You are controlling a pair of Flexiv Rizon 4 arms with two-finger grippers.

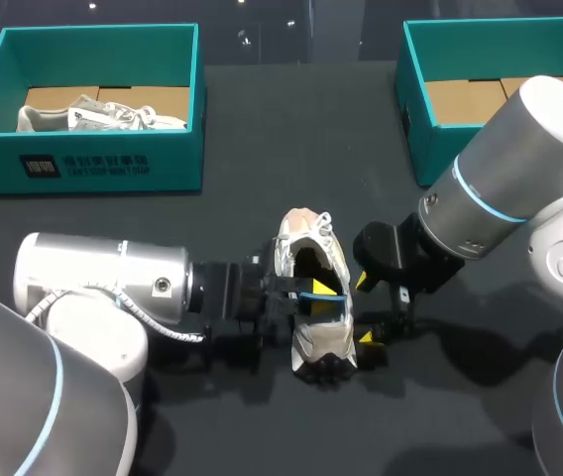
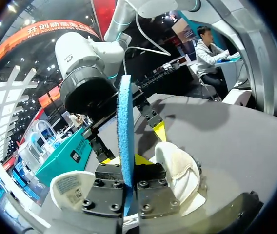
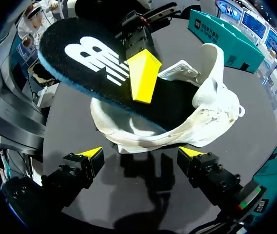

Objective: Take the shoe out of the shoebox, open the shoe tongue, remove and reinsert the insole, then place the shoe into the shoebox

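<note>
Closest, my left gripper (image 2: 128, 168) pinches the black, blue-edged foam insole (image 3: 94, 63), one end inside the worn white sneaker (image 1: 323, 342) lying mid-table. My right gripper (image 3: 141, 156) gapes wide just beside that sneaker. A second pale sneaker (image 1: 103, 117) lies in the left teal cardboard shoebox (image 1: 98, 35).

- Left arm lies low and level, coming in from the left; left end effector (image 1: 311, 291) pinched on the insole (image 2: 125, 122).
- Right arm angles in from the right; right end effector (image 3: 141, 155) has its 2 fingers spread wide.
</note>
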